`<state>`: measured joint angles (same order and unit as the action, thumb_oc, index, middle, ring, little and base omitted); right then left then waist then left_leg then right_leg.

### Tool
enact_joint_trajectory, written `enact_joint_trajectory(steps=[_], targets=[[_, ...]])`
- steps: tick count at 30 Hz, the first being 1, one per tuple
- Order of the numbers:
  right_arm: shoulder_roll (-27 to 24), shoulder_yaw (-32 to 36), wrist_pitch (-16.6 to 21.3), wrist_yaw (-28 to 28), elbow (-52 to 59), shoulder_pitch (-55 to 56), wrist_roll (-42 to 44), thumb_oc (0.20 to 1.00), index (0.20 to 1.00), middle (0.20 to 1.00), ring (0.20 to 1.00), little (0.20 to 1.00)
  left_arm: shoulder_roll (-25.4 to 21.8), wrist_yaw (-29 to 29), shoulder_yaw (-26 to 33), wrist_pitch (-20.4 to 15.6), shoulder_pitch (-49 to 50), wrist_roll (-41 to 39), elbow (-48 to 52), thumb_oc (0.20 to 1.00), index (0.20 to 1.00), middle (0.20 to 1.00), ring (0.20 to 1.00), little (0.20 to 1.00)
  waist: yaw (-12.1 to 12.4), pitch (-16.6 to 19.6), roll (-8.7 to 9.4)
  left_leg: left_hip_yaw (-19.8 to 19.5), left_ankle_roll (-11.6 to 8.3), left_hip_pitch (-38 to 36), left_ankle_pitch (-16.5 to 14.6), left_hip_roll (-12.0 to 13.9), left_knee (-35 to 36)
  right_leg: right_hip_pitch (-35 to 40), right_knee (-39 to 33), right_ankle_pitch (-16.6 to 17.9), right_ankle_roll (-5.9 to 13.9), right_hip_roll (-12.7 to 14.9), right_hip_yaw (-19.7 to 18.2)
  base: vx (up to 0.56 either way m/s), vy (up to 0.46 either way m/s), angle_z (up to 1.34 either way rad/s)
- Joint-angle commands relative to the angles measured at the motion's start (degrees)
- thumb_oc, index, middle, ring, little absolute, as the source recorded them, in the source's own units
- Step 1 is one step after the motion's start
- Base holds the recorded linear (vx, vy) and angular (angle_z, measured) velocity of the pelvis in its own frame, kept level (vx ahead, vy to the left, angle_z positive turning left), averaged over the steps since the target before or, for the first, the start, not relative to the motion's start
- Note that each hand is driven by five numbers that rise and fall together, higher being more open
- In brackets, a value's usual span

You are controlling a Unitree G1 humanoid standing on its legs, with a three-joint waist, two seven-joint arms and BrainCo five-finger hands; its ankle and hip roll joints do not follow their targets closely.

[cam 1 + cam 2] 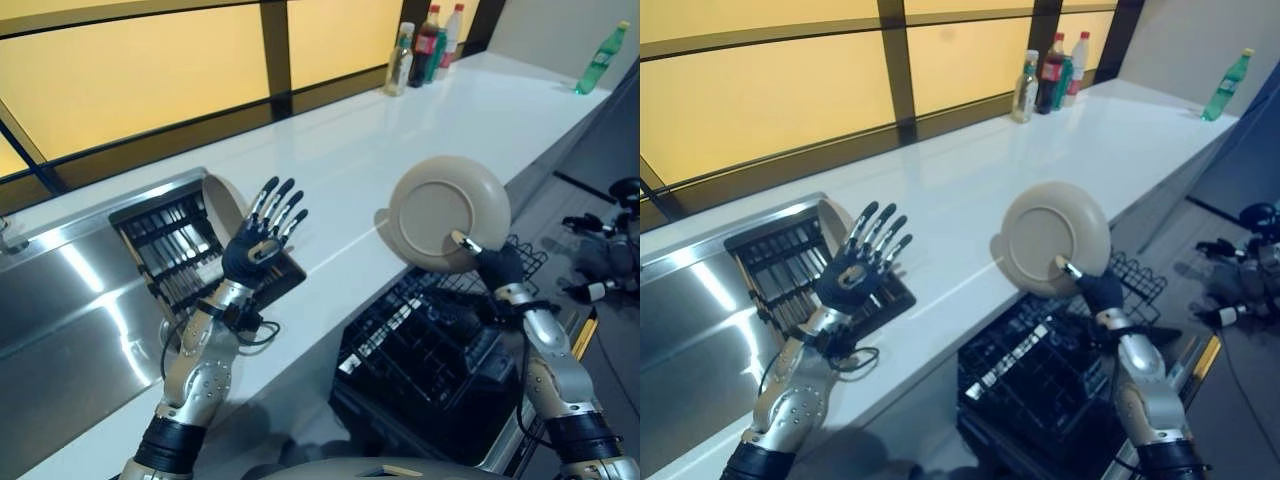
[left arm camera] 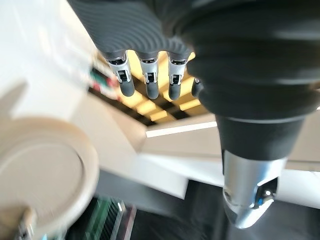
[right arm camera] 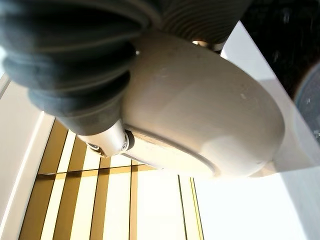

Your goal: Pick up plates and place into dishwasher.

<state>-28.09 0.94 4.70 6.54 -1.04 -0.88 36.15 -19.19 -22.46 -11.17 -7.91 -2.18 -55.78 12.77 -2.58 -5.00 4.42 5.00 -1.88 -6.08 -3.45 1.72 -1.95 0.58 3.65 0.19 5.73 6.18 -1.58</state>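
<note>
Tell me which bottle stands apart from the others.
The green bottle at the counter's far right end stands alone; the other bottles cluster together by the window.

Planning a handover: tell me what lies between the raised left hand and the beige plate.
Bare white countertop in the left eye view, between left hand and round beige plate.

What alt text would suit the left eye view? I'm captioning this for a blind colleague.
The robot's right hand holds a beige plate upright above a black dishwasher rack pulled out below a white counter. Its left hand is raised, fingers spread, before a dish rack in the sink, where another plate stands.
</note>
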Motion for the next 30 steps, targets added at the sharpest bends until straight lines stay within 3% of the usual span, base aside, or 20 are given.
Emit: enact_joint_trajectory(steps=[1,6,11,17,19,25,30], targets=[[-3.1,1.5,1.1,-0.9,-4.1,-2.6,-2.7,0.200,0.200,0.200,0.200,0.200,-1.6,-3.0,-2.1,-0.5,-0.3,-3.1,6.6,1.000,1.000,1.000,1.000,1.000,-0.9,0.0,-0.20,-1.7,3.22,5.6,-1.8,-0.1,-2.0,-1.7,2.2,-0.3,3.22,0.9,0.3,0.00,-0.034,-0.03],[-2.8,1.8,1.3,-2.6,-9.9,-4.1,-3.8,0.200,0.200,0.200,0.200,0.200,-1.7,-4.6,-3.9,0.5,-1.1,-5.9,6.9,1.000,1.000,1.000,1.000,1.000,-1.5,-0.3,-0.58,-0.9,3.45,5.7,-2.2,0.1,-2.7,-2.4,3.1,-0.3,3.52,1.0,-0.1,0.01,-0.012,-0.08],[-0.2,0.0,1.5,-3.6,-10.9,-6.0,-1.8,0.200,0.200,0.200,0.200,0.200,1.2,-7.6,-6.5,3.7,-3.4,-16.5,7.4,1.000,1.000,1.000,1.000,1.000,-1.9,-0.3,-0.94,0.0,3.58,5.4,-2.6,0.1,-3.1,-2.3,3.1,0.0,3.77,1.1,-0.7,-0.01,0.013,-0.05],[1.6,-3.0,1.7,-5.2,-11.7,-7.3,-4.2,0.200,0.200,0.200,0.200,0.200,4.3,-6.9,-14.0,5.6,-8.4,-15.0,6.6,1.000,1.000,1.000,1.000,1.000,-3.8,0.0,-1.36,1.1,3.82,4.3,-2.9,0.2,-2.7,-2.7,4.0,0.3,4.31,1.3,-1.6,-0.01,0.017,-0.05],[1.6,-3.6,2.0,-5.1,-12.6,-7.5,-3.9,0.200,0.200,0.200,0.200,0.200,5.0,-7.3,-16.5,8.3,-9.0,-18.0,6.4,1.000,1.000,1.000,1.000,1.000,-4.5,0.3,-1.51,1.7,3.99,4.0,-2.9,0.1,-2.4,-3.0,4.2,0.4,4.49,1.4,-2.0,-0.01,0.031,-0.19],[1.9,-5.3,2.3,-4.3,-15.0,-9.5,-4.1,0.200,0.200,0.200,0.200,0.200,8.0,-7.6,-23.6,11.5,-10.2,-23.1,4.2,1.000,1.000,1.000,1.000,1.000,-6.4,1.0,-2.05,3.4,4.24,2.9,-3.1,0.1,-1.1,-3.5,4.5,0.6,4.76,1.2,-3.3,0.00,0.016,-0.14],[2.4,-5.9,1.7,-3.9,-15.7,-10.5,-5.5,0.200,0.200,0.200,0.200,0.200,9.7,-7.4,-27.1,11.9,-9.3,-23.7,1.9,1.000,1.000,1.000,1.000,1.000,-7.7,1.1,-2.33,4.7,4.47,2.6,-3.5,0.1,-1.2,-4.3,5.1,0.6,4.79,1.0,-4.5,0.00,0.005,-0.14]])
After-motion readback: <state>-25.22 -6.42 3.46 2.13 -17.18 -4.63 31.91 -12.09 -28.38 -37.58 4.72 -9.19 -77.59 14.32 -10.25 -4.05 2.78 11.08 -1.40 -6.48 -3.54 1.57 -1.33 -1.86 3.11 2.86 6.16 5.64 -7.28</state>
